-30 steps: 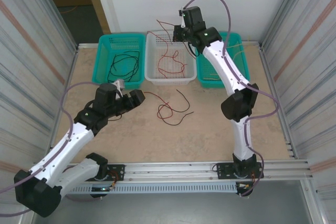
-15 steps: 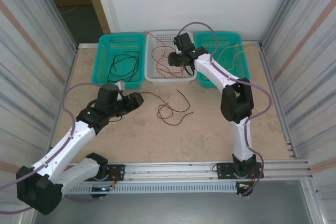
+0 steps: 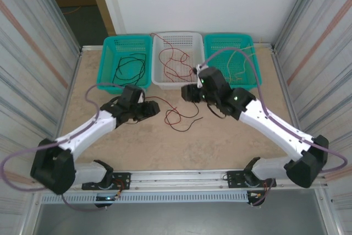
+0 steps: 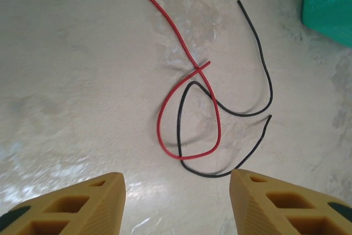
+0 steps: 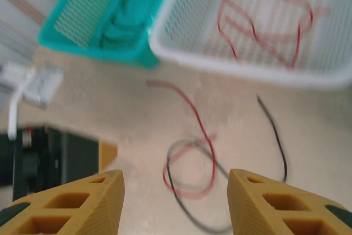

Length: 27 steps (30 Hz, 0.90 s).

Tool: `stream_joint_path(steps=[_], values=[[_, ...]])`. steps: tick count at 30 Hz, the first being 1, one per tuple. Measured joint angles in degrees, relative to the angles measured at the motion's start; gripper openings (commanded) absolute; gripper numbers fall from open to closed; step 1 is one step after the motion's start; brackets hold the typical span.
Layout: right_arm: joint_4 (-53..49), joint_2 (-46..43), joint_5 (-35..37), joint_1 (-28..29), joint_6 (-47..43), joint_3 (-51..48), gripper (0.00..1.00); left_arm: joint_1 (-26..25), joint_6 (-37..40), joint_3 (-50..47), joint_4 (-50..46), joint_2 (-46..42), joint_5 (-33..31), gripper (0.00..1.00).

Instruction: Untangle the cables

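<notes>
Two cables lie tangled on the table between my grippers: a red cable (image 3: 169, 115) (image 4: 215, 119) looped over a black cable (image 3: 191, 104) (image 4: 266, 75). In the left wrist view the loops cross just ahead of my left gripper (image 4: 177, 202) (image 3: 154, 108), which stands open and empty. My right gripper (image 5: 174, 202) (image 3: 188, 93) hovers above the same tangle (image 5: 190, 163), open with nothing between its fingers. Another red cable (image 3: 175, 59) lies in the white basket (image 3: 159, 82).
A teal basket (image 3: 110, 45) at the back left holds a black cable (image 3: 129, 69). At the back right, a second teal basket (image 3: 250, 48) holds pale yellow cables (image 3: 235, 61). Metal walls close in both sides. The right wrist view is blurred.
My right arm came down from above the white basket to the tangle, opened and left the red cable in the basket. My left arm slid right toward the tangle, its jaws narrowing somewhat.
</notes>
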Motion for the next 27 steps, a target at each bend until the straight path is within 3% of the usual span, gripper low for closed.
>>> stream_joint_path(steps=[6,14,18,24,27], values=[[-3.98,-3.65,3.32,3.76,7.23,-10.47,0.52,-0.63,5.05,10.38,0.22,15.15,0.59,0.57],[-4.28,-7.85,6.78,3.96,10.99,-11.19,0.52,-2.25,8.24,16.13,-2.01,26.58,1.4,0.51],[-4.44,-7.74,7.34,3.91,11.37,-10.58,0.51,-2.89,9.14,17.7,-3.08,29.29,2.45,0.37],[-4.37,-7.78,7.91,3.45,11.47,-9.68,0.47,-3.43,10.32,19.28,-4.26,29.94,3.78,0.03],[-4.42,-7.96,7.96,2.84,11.47,-9.66,0.47,-4.35,10.91,19.21,-4.59,28.92,3.76,0.0]])
